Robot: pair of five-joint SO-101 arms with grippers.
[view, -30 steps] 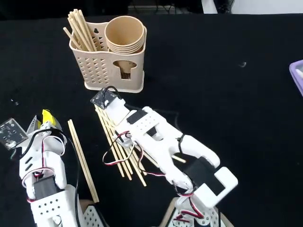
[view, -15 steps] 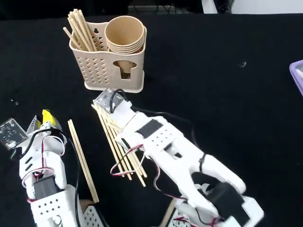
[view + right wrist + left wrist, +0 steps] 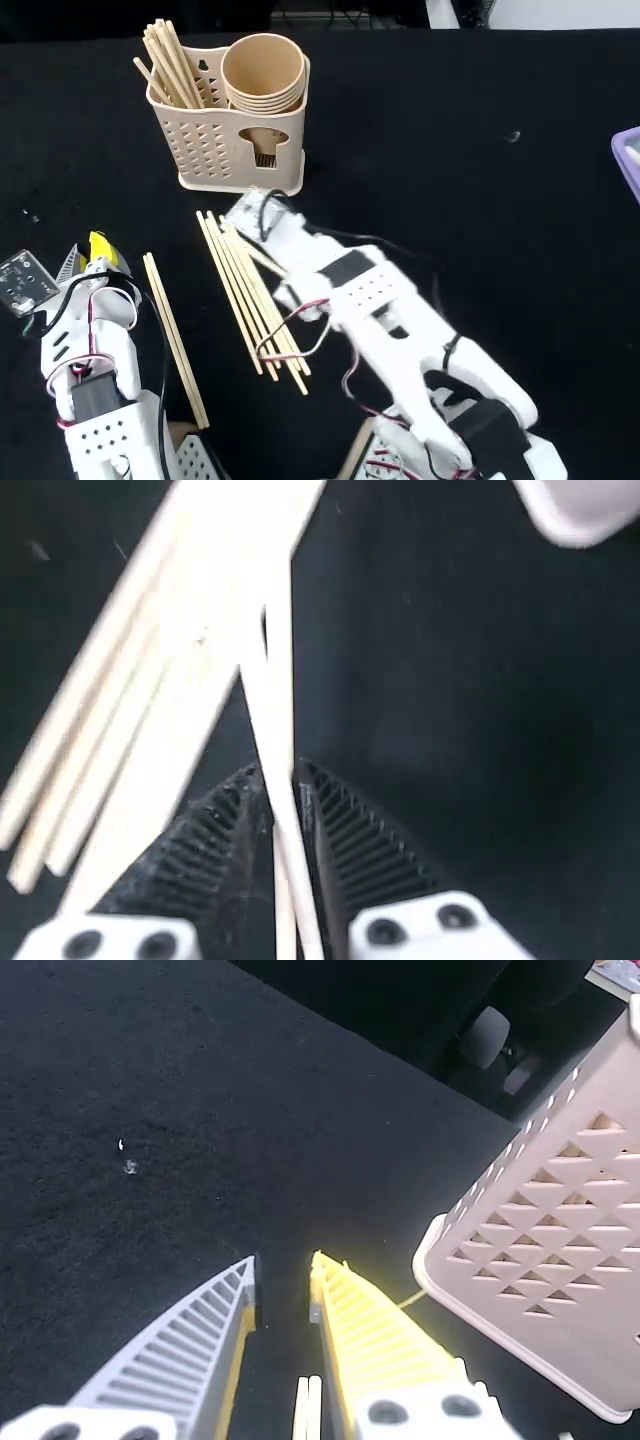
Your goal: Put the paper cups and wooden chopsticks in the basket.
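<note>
The beige basket (image 3: 228, 150) stands at the back left, holding stacked paper cups (image 3: 264, 72) and a bunch of chopsticks (image 3: 172, 62). Several loose chopsticks (image 3: 248, 300) lie fanned on the black table in front of it, and a pair (image 3: 176, 340) lies farther left. My right gripper (image 3: 283, 780) is at the right side of the fan, about midway along it, shut on a thin chopstick (image 3: 270, 690) that crosses the others at an angle. My left gripper (image 3: 283, 1270) is raised above the table's front left, narrowly open with nothing between its fingers.
The right arm (image 3: 390, 320) stretches diagonally from the front edge toward the basket. The basket's wall (image 3: 540, 1250) is close beside the left gripper. A purple container (image 3: 628, 160) pokes in at the right edge. Black cloth covers the table's right half.
The right arm has swung right and forward off the loose bundle. One chopstick now lies angled across the others at its gripper. The left arm has kept still.
</note>
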